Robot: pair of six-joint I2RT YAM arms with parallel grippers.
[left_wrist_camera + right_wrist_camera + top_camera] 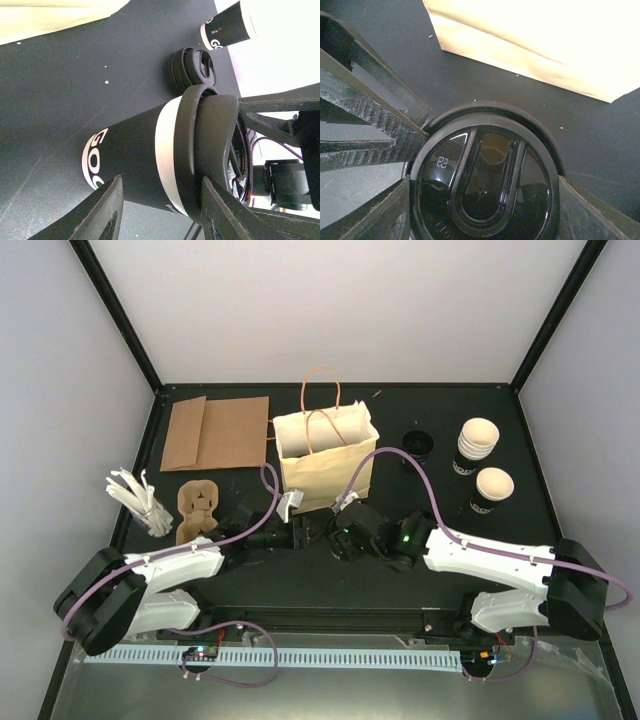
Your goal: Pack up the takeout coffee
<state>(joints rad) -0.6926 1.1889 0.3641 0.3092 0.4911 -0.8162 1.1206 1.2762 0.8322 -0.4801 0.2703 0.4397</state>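
Observation:
The takeout coffee (pixel 130 160) is a black-sleeved paper cup with a white band under a black lid (pixel 480 185). It stands on the table just in front of the paper bag (pixel 325 455). My right gripper (pixel 485 200) comes down over the lid with a finger pressed against the rim on each side. My left gripper (pixel 162 180) is rolled on its side, fingers apart, tips against the cup's wall and lid edge. In the top view both grippers (pixel 290 530) (pixel 352 523) meet at the middle and hide the cup.
At the back right are a stack of cups (pixel 478 445), a single cup (pixel 493 490) and spare black lids (pixel 417 443). A flat brown bag (pixel 215 432), a pulp cup carrier (pixel 198 508) and a holder of white sticks (pixel 140 498) sit at the left.

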